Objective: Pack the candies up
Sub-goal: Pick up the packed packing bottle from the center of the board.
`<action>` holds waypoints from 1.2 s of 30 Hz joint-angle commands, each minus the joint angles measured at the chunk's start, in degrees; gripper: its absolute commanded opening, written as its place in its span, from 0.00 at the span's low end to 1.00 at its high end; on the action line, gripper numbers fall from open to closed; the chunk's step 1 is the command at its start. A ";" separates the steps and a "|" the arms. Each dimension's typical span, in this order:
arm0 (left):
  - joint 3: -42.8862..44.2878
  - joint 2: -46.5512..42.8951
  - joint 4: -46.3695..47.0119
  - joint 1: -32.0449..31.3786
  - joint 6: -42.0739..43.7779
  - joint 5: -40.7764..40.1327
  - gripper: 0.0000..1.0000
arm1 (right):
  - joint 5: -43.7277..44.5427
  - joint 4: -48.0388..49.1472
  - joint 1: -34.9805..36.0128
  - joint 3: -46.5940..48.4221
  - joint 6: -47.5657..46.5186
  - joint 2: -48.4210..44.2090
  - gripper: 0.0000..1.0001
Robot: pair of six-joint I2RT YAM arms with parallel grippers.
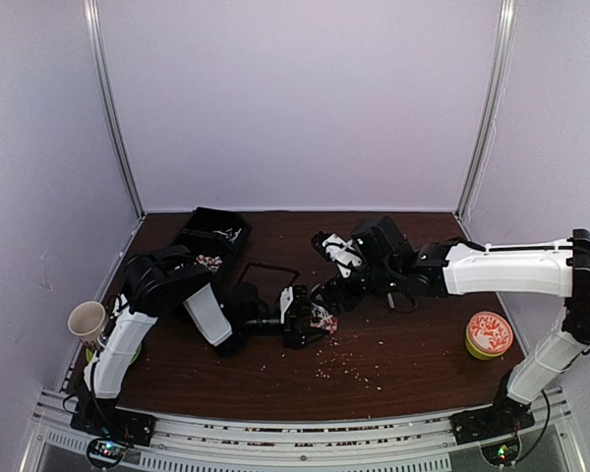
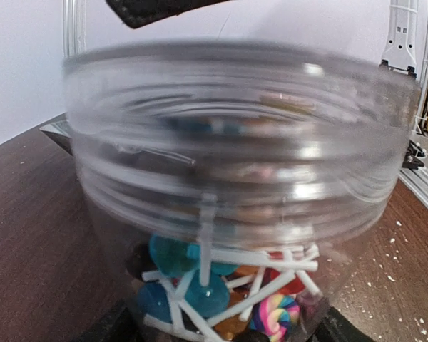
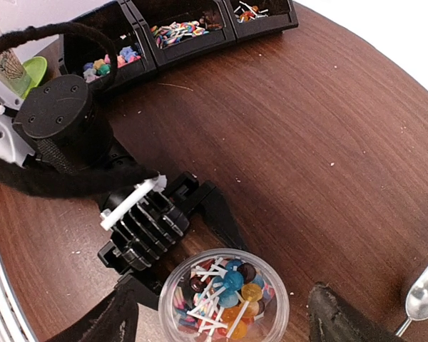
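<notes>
now left tool [image 1: 310,320] opens around the jar [image 2: 235,142] of candies [image 3: 225,292]; right tool [image 3: 228,317] gapes wide near it.

Clr glossy plastic jar [image 2: 228,178], wood-grain tbl [image 3: 307,142]

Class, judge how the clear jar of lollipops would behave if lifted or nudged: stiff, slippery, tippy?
Probably stiff: the clear jar looks evenly round with a ribbed neck. Likely slippery, as its wall looks smooth and glossy. The lollipops fill only its bottom, so it seems light and bottom-weighted, though tilting could spill them.
</notes>
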 commanded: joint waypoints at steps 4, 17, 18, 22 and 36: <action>-1.47 0.73 -3.75 0.94 0.13 -1.89 0.76 | 3.19 -1.97 0.38 2.31 0.81 2.44 0.82; -2.10 0.68 -2.55 0.86 -0.02 -2.61 0.88 | 4.46 -4.06 1.55 2.79 -0.41 3.80 0.73; -2.21 0.74 -2.47 0.92 -0.08 -2.66 0.89 | 4.39 -4.17 1.63 2.90 -0.43 3.91 0.71; -2.60 0.84 -1.18 0.90 -0.20 -3.38 0.95 | 4.20 -5.04 1.72 3.81 -0.74 4.15 0.63; -3.46 0.58 0.44 0.95 -0.21 -4.76 0.98 | 8.47 -6.30 1.26 5.94 -2.07 1.75 0.53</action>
